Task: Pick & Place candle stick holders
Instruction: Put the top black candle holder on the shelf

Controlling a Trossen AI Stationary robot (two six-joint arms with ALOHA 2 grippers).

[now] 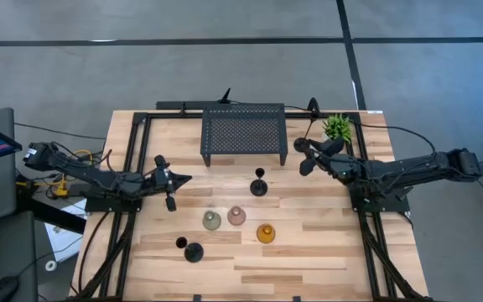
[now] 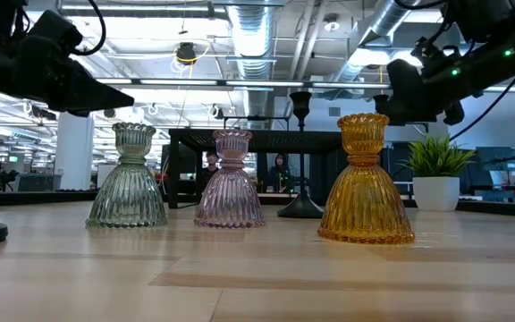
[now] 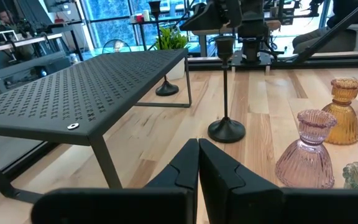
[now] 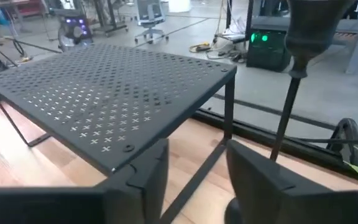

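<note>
Three squat holders stand on their bases mid-table: green (image 1: 212, 220), pink (image 1: 236, 216) and amber (image 1: 265, 233). A black thin-stemmed holder (image 1: 259, 186) stands upright before the rack. A taller black one (image 4: 289, 106) stands by the rack's right end, and my open right gripper (image 4: 194, 180) hovers just before it; its stem rises behind one finger. Another black holder (image 1: 189, 249) stands upright near the front left. My left gripper (image 1: 174, 179) is shut and empty, left of the rack, above the table.
The black perforated rack (image 1: 243, 132) stands on thin legs at the table's far middle. A small potted plant (image 1: 336, 126) sits at the far right corner, close behind my right gripper. Bare wood lies along the near edge and at the right front.
</note>
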